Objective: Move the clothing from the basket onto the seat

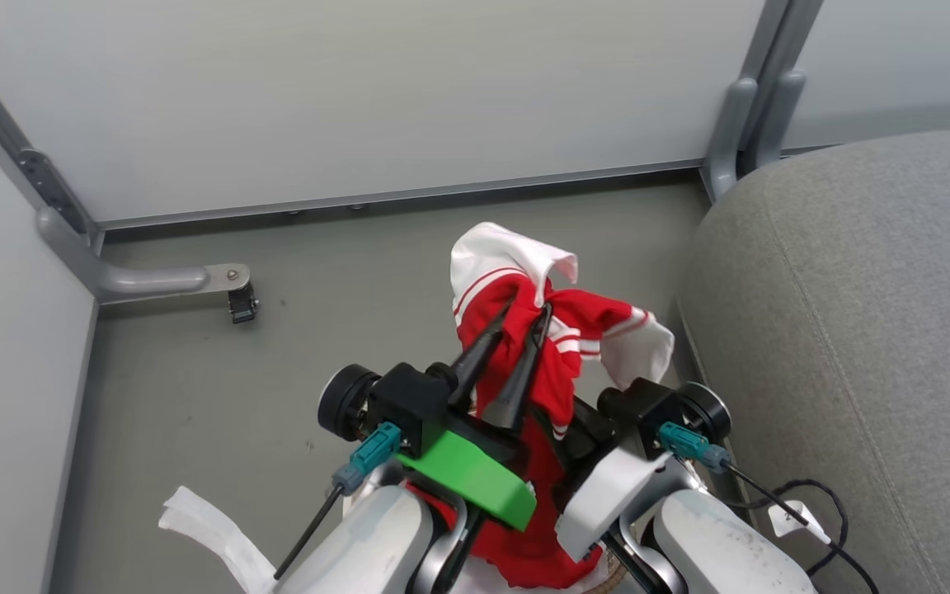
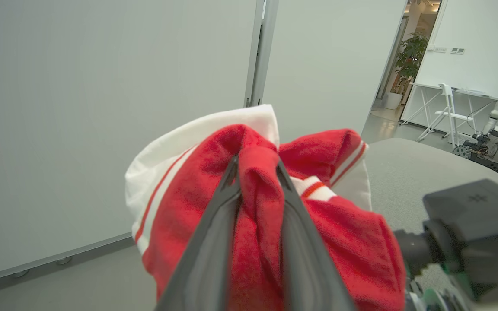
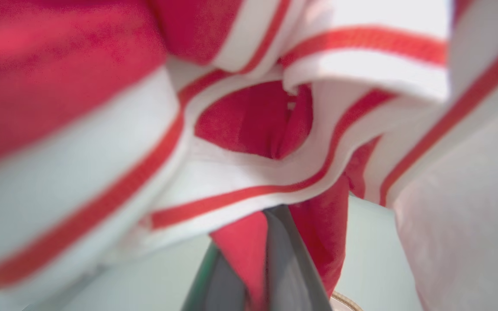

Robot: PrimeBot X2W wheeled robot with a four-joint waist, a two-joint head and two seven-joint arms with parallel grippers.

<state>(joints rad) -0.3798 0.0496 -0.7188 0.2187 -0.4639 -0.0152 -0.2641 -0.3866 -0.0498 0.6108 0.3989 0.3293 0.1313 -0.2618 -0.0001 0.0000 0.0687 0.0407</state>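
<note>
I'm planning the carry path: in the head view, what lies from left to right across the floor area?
Grey metal partition foot → red and white striped fabric clothing → large grey woven-fabric sofa seat.

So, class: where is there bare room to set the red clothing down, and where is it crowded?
Free: the seat, right of its rounded edge; the floor between the partition rail and the left gripper. Crowded: the middle, where the clothing hangs.
</note>
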